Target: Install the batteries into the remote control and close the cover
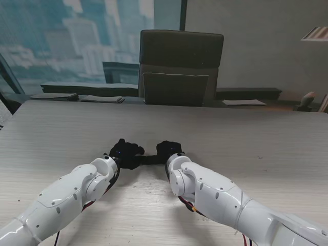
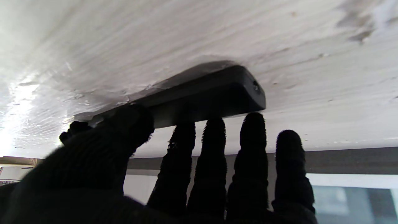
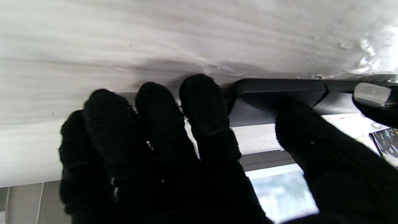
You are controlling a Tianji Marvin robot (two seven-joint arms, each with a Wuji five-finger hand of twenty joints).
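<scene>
The black remote control (image 1: pixel 150 159) lies flat on the pale wooden table (image 1: pixel 246 133), bridged between my two black-gloved hands. My left hand (image 1: pixel 125 152) grips one end: in its wrist view the remote control (image 2: pixel 202 96) sits between the thumb (image 2: pixel 130 124) and the straight fingers (image 2: pixel 253 130). My right hand (image 1: pixel 169 149) holds the other end; there the thumb (image 3: pixel 298 124) presses on the remote control (image 3: pixel 279 90) and the fingers (image 3: pixel 202 102) lie straight beside its end. A small pale piece (image 3: pixel 371 93) shows at the right hand's side; what it is cannot be told. The batteries and the cover are not visible.
A dark office chair (image 1: pixel 180 66) stands behind the table's far edge. Papers (image 1: pixel 244 102) and flat dark items (image 1: pixel 77 97) lie on a low ledge beyond it. Both white forearms (image 1: pixel 77 195) cross the near part of the table.
</scene>
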